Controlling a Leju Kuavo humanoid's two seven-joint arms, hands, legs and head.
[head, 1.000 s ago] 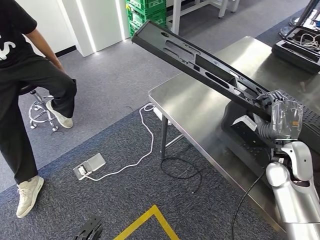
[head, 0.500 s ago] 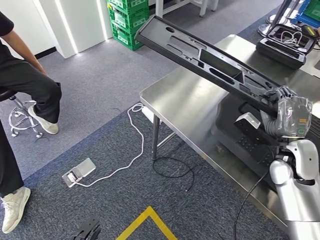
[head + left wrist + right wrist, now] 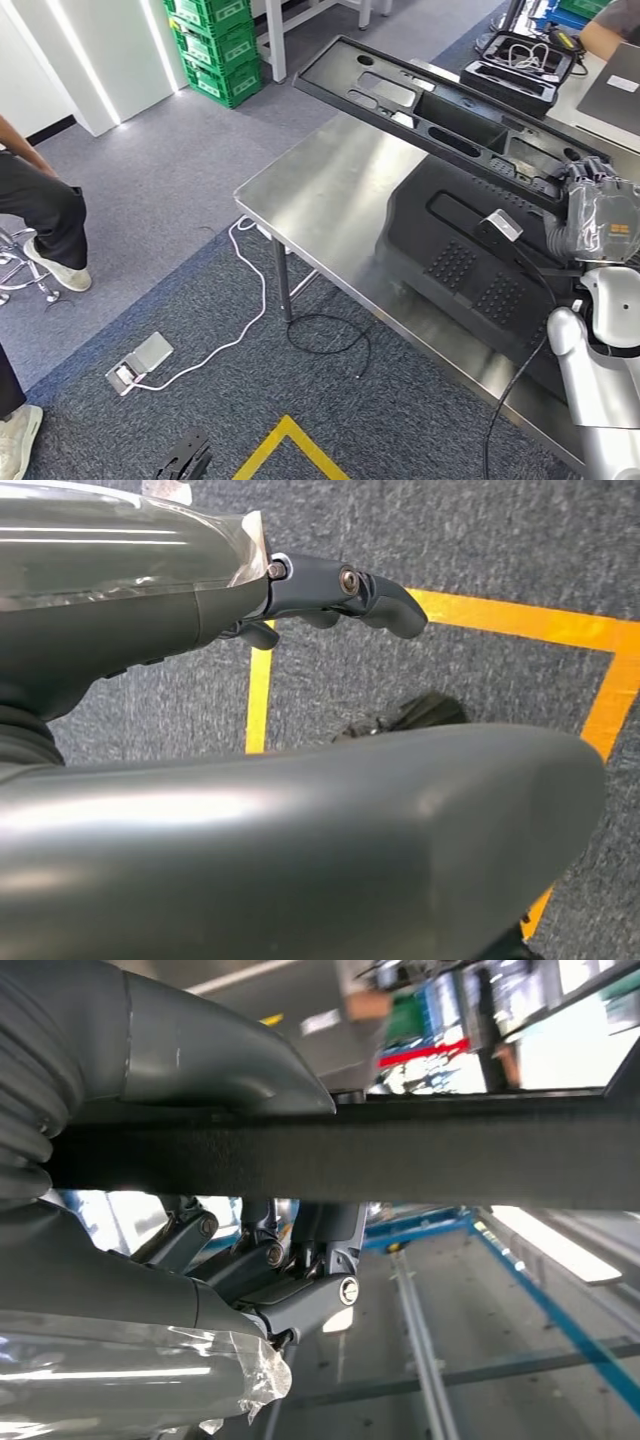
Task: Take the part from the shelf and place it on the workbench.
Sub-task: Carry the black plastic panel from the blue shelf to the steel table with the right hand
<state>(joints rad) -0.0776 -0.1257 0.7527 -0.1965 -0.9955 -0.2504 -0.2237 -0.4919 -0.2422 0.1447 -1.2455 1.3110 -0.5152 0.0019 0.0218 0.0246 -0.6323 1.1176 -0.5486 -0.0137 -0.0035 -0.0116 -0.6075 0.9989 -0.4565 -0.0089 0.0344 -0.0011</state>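
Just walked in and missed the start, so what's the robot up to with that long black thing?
The robot's right hand grips one end of a long black plastic part and holds it in the air over the steel workbench, its far end reaching past the bench's far edge. It is not set down yet. Another large black moulded panel already lies on the bench beneath it. The left hand hangs over the carpet with nothing in it, fingers extended. A person's legs show at the left.

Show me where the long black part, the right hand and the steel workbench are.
long black part [image 3: 423, 105], head view, its middle section.
right hand [image 3: 596, 215], head view, its covered back.
steel workbench [image 3: 332, 190], head view, bare top.
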